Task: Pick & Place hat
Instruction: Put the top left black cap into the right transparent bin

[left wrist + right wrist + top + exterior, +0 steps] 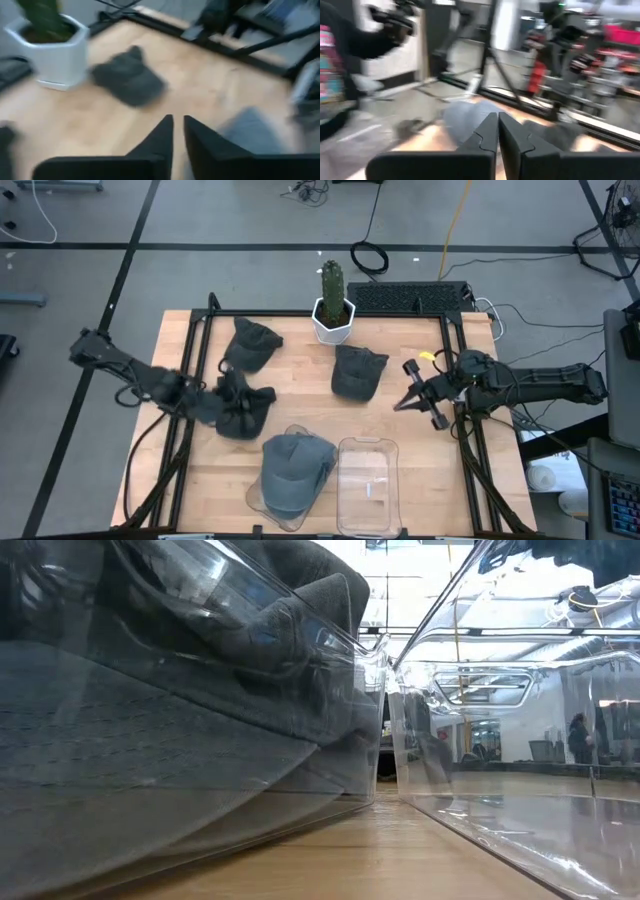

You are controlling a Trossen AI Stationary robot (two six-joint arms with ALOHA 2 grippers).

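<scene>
Three dark hats lie flat on the wooden table: one at far left (250, 343), one in the middle (358, 372) (127, 77), and one beneath my left gripper. A grey hat (293, 473) (200, 690) fills the left clear bin (255, 498). My left gripper (212, 406) (178, 125) hovers, blurred, high above the third dark hat, its fingers a narrow gap apart with nothing between them. At the table's right, my right gripper (405, 402) (497, 127) hangs shut and empty above the table.
An empty clear bin (368, 485) (520, 740) stands at the near edge, right of the filled one. A cactus in a white pot (333, 310) (50, 50) stands at the far edge. A black frame runs along the table's left and right sides.
</scene>
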